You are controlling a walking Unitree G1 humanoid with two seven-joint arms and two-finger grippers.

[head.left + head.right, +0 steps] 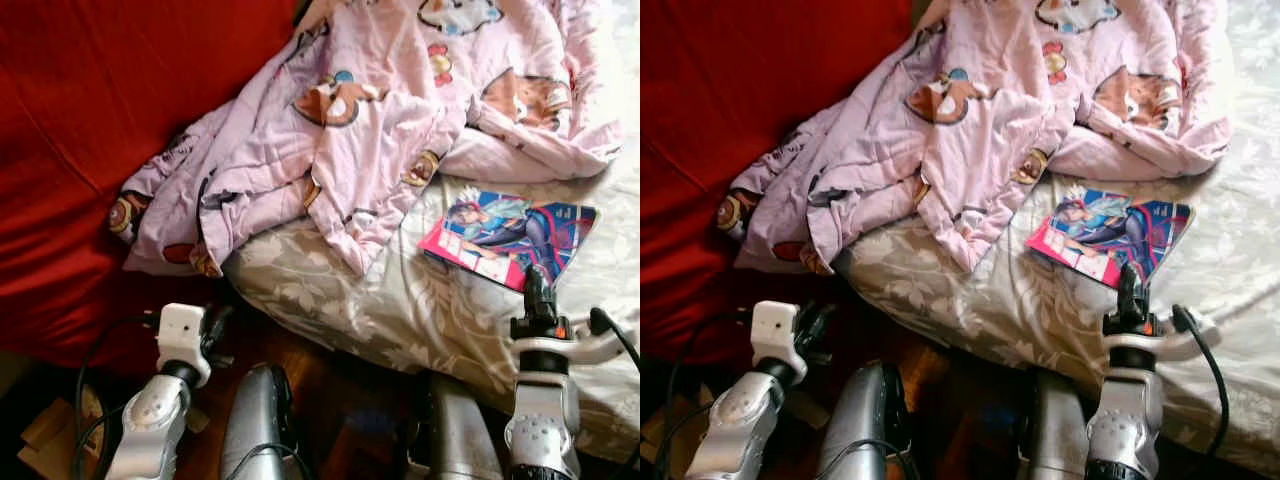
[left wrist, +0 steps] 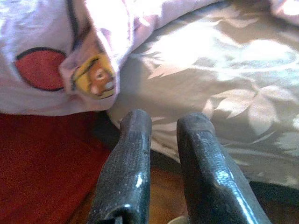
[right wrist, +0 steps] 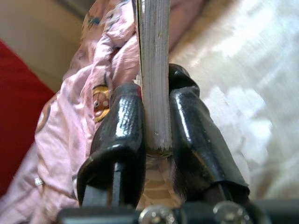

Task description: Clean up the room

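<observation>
1. A comic book (image 1: 512, 237) with a bright pink-edged cover and a drawn figure in blue is held just above the bed (image 1: 400, 300), which is covered by a grey sheet printed with pale leaves.
2. The right gripper (image 1: 538, 285) sits at the comic book's near edge; the right wrist view shows its two black fingers (image 3: 117, 140) pressed against either side of the page block (image 3: 154, 70), so the jaws are clamped on the comic book.
3. Just beyond the comic book, farther from the robot, a crumpled pink blanket (image 1: 350, 130) with cartoon prints is heaped across the bed, one fold reaching down close to the book's near-left corner.
4. On the far side of the pink blanket from the comic book, a red cover (image 1: 90, 130) spreads wide; the blanket's edge hangs over it.
5. The left gripper (image 2: 161, 126) is well apart from the comic book, low at the bed's edge under the blanket's hanging corner. Its fingers (image 2: 126, 158) stand slightly parted with a narrow gap between them, and nothing is held.
6. Below the bed's edge, on the robot's side of the comic book, dark wooden floor (image 1: 320, 390) shows between the two silver arms.
</observation>
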